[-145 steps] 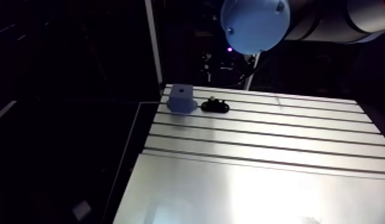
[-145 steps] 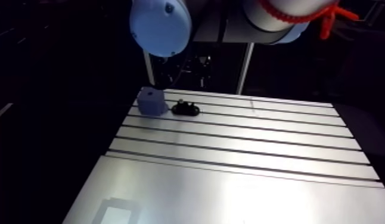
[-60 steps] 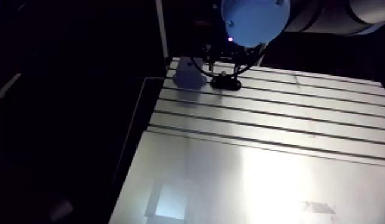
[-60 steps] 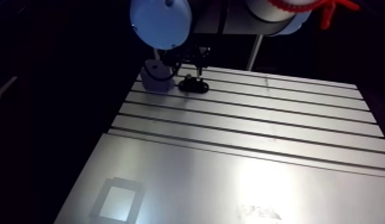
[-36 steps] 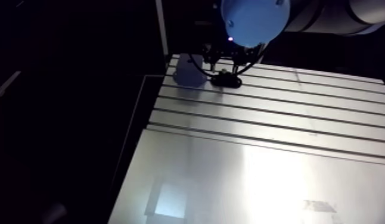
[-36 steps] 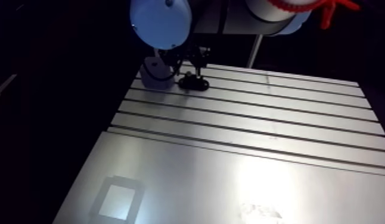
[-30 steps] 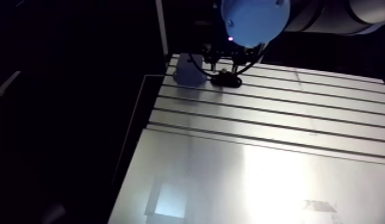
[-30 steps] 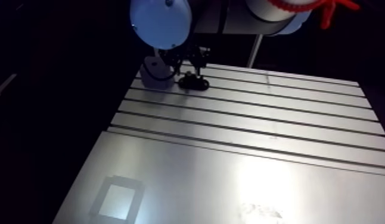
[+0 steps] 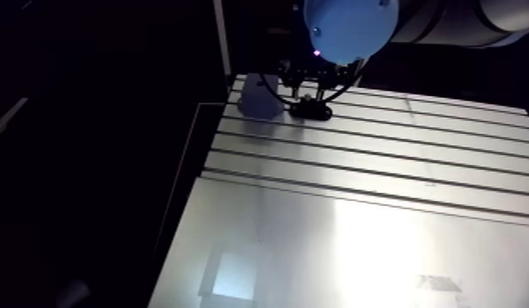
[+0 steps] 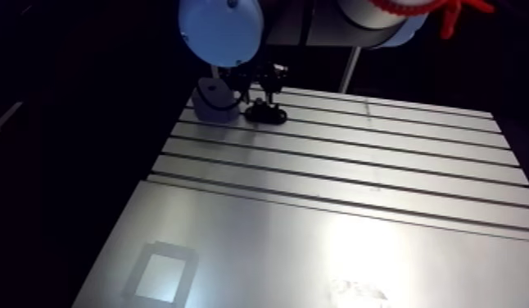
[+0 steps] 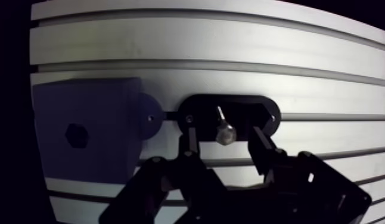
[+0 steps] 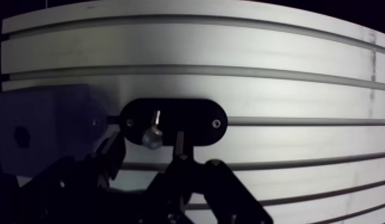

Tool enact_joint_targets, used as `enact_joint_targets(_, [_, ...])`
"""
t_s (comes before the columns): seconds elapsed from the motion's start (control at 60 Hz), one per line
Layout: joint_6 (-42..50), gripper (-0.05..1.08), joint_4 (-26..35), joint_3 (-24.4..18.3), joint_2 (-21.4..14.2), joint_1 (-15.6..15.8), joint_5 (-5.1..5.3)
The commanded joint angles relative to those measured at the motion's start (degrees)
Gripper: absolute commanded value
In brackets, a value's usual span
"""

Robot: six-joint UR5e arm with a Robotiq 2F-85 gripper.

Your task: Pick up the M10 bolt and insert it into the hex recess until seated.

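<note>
Pincer (image 11: 222, 142): low over the tabletop (image 11: 230, 47), wide open and holding nothing; its two dark fingers (image 11: 187, 143) stand one on each side of the bolt's head, with a clear gap on both sides

Bolt (image 11: 223, 128): a small silvery one standing upright in the middle of a black holder (image 11: 254, 107), head up and shank down, touched by neither finger

Black holder: a flat oval plate resting on the tabletop across one of the slots, with a small screw near each rounded end; the fingertips reach down over its near edge

Blue block (image 11: 87, 137): sits on the tabletop just beside the holder, off to one side of the pincer; a rounded tab at its base almost meets the holder's end

Hex recess (image 11: 75, 134): a small dark six-sided hole in the block's upward face, with nothing in it

Arm view: block (image 9: 255, 102) and holder (image 9: 310, 110) sit side by side at the far edge of the tabletop, upper middle of the frame, the block to the left; the pincer hangs directly over the holder, under the arm's pale blue cap

Tabletop: ribbed aluminium with long slots running across, brightly lit towards the lower right of the arm view
</note>
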Motion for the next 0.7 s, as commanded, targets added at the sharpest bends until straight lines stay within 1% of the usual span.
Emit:
enact_joint_targets(0.017, [-0.1,0.48,0.0,0.0,0.0,0.0,0.0])
enact_joint_targets(0.367, [-0.2,0.53,0.0,-0.4,0.0,-0.1,0.0])
enact_joint_targets(0.7, [-0.2,0.55,0.0,-0.3,0.1,-0.4,0.0])
